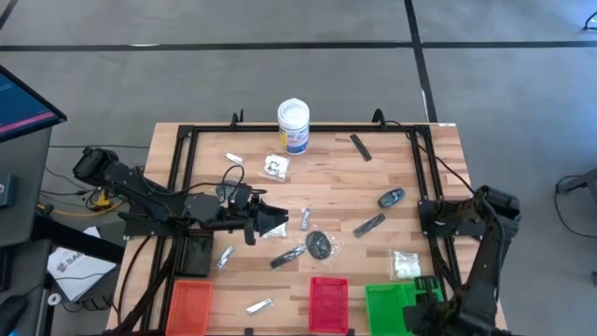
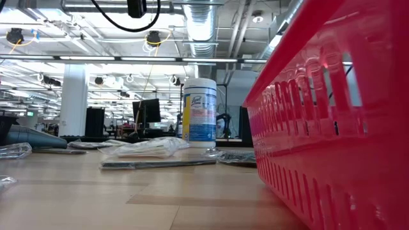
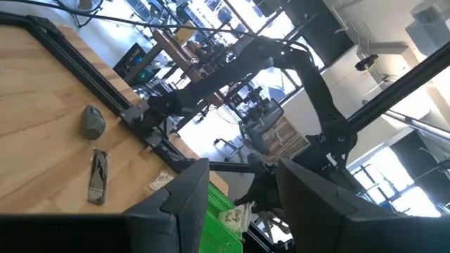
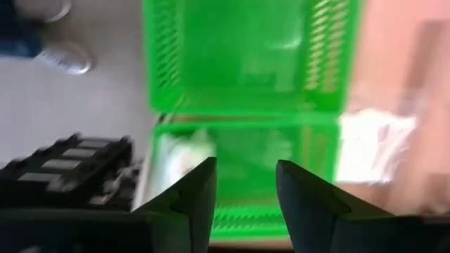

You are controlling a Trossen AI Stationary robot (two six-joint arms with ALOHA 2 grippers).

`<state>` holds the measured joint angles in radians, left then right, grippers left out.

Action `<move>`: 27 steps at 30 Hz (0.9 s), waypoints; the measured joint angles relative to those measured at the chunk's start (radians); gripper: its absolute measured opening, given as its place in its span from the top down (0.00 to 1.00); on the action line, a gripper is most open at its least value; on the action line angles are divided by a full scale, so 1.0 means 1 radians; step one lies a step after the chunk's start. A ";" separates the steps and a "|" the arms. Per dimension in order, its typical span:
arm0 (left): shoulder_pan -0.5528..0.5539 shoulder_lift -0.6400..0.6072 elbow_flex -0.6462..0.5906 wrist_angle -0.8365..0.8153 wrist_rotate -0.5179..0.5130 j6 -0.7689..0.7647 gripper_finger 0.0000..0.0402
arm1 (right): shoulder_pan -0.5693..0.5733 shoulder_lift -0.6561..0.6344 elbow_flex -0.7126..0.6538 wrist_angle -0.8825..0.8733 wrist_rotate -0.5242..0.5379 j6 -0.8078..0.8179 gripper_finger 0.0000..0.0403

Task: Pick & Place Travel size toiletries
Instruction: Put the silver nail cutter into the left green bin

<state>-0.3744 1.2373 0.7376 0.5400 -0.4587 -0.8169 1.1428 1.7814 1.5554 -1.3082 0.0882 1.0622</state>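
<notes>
Packet point(image 4: 184, 156) in green tray point(image 4: 246, 63) (white contents).

A grey floor point(image 1: 280, 65) surrounds the wooden table point(image 1: 326, 177), crossed by dark lines point(image 1: 233, 45); a monitor point(image 1: 23, 105) with a lit screen stands at the table's left, a white sheet point(image 1: 75, 266) lying on the floor beneath it. From table level the room beyond is a wide open hall; silver ducts point(image 2: 204, 25) and bright strip lights point(image 2: 38, 57) run along the ceiling; a white column point(image 2: 72, 99) rises at the left; dark monitors point(image 2: 150, 112) stand on distant desks.
</notes>
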 joint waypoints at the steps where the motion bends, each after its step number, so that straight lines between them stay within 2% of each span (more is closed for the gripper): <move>1: 0.000 0.000 0.000 0.000 0.000 0.000 0.60 | -0.007 -0.001 0.000 -0.010 0.028 0.000 0.68; 5: 0.000 0.000 0.000 0.002 0.000 -0.003 0.60 | -0.048 -0.011 0.001 -0.074 0.113 0.022 0.77; 12: 0.017 0.000 0.000 0.002 0.000 -0.003 0.60 | -0.154 -0.080 0.000 -0.135 0.187 0.045 0.98; 19: 0.050 0.000 0.000 0.002 0.000 -0.002 0.60 | -0.265 -0.196 -0.014 -0.104 0.309 0.005 0.99; 27: 0.056 0.000 0.000 0.002 0.000 0.000 0.59 | -0.366 -0.327 -0.182 0.105 0.325 -0.082 1.00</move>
<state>-0.3180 1.2373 0.7376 0.5423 -0.4587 -0.8169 0.7765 1.4544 1.3734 -1.2033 0.4127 0.9805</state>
